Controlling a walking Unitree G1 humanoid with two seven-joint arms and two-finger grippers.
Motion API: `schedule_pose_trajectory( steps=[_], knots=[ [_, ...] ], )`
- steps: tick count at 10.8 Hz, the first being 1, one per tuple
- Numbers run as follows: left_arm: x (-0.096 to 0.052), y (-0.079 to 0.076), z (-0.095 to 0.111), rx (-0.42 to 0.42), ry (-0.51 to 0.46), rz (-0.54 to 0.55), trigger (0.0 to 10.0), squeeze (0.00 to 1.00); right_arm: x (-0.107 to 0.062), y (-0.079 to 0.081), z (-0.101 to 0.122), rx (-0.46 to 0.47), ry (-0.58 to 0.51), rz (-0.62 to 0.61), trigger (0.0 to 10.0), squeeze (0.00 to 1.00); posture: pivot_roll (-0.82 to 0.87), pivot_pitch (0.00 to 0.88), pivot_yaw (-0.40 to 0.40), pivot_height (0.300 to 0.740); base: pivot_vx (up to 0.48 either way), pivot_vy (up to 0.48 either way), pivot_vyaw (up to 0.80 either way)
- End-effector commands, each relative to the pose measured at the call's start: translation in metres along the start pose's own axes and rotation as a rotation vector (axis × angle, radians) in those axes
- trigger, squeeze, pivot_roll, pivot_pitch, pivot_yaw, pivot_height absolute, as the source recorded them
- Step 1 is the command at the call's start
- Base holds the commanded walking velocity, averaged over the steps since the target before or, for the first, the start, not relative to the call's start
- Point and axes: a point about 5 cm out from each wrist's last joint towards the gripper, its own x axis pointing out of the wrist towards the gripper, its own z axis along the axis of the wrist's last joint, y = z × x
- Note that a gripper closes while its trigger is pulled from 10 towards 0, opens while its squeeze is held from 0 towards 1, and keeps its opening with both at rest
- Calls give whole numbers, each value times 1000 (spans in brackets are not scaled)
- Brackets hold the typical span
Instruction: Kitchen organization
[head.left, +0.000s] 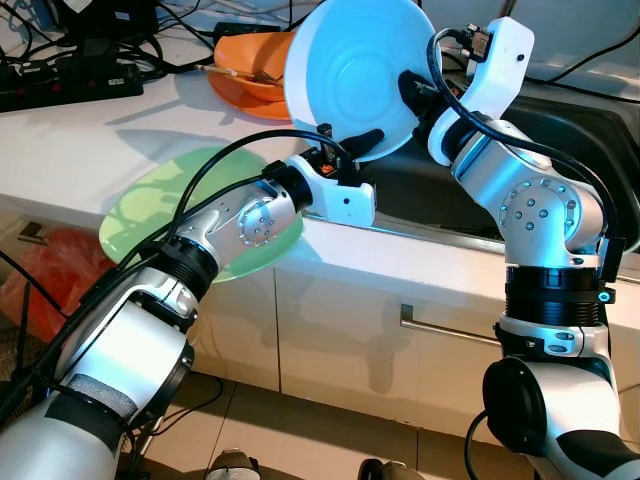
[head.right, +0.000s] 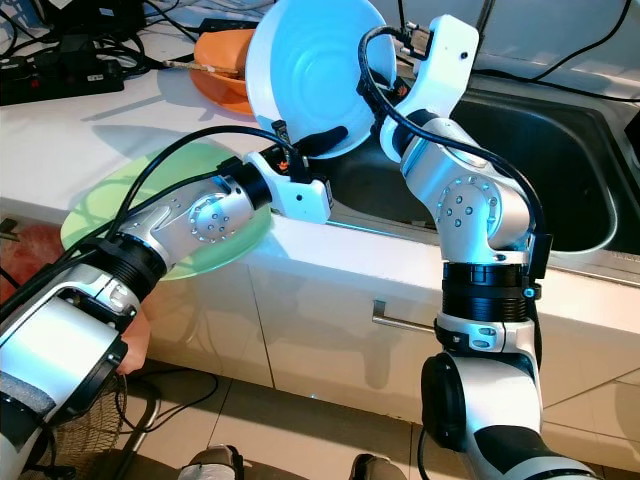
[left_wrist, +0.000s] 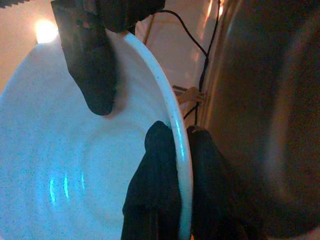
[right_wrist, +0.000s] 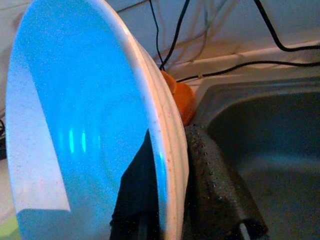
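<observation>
Green plate (head.left: 150, 205) half hidden under our left arm, white bowl (head.left: 350, 70) tilted above sink (head.right: 560, 170), rim pinched by our left hand (head.left: 362, 143) and right hand (head.left: 412, 90)

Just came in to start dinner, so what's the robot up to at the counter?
It is holding a large pale blue plate up on edge over the join between the counter and the sink, with both arms. The left pincer pinches the plate's lower rim, and the right pincer grips its right rim. A green plate lies flat at the counter's edge, and an orange bowl sits behind.
</observation>
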Motion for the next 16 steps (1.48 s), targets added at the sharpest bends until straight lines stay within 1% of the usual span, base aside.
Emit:
schedule_pose_trajectory(
  steps=[1,2,3,4,5,6,7,10,12,13,15,16],
  knots=[
    [4,15,5,-1,-35,71,0,0,-2,-18,4,41,-9,-70,0,0,72,74,-43,740,0,0,0],
    [4,16,5,-13,-42,76,10000,0,-2,-19,4,51,-9,-75,0,0,73,75,-43,740,0,0,0],
    [4,17,6,-7,-50,76,10000,404,-2,-19,3,61,-10,-76,0,0,73,76,-43,740,0,0,0],
    [3,16,6,-6,-51,75,10000,416,-2,-19,3,65,-11,-74,0,0,73,73,-42,740,0,0,0],
    [3,17,6,-6,-56,75,10000,886,-2,-19,3,76,-15,-72,0,0,73,72,-41,740,0,0,0],
    [3,18,7,-10,-67,84,10000,1000,-2,-20,3,89,-21,-75,0,0,74,70,-40,740,0,0,0],
    [3,22,12,-17,-109,102,10000,1000,-2,-20,3,88,-26,-70,0,0,75,68,-41,740,0,0,0],
    [2,27,15,-30,-141,131,10000,1000,-2,-22,3,98,-38,-87,0,0,78,65,-42,740,0,0,0],
    [-2,39,18,-64,-192,198,10000,1000,-2,-33,3,93,-60,-147,0,0,80,66,-44,740,0,0,0],
    [-6,48,19,-81,-212,261,10000,1000,-2,-38,4,83,-71,-176,0,0,82,65,-45,740,0,0,0],
    [-10,55,19,-89,-229,301,10000,1000,-2,-42,5,77,-81,-193,0,0,84,66,-45,740,0,0,0],
    [-15,57,17,-95,-224,313,10000,1000,-2,-45,7,78,-105,-208,0,0,86,67,-45,740,0,0,0]
  ],
)
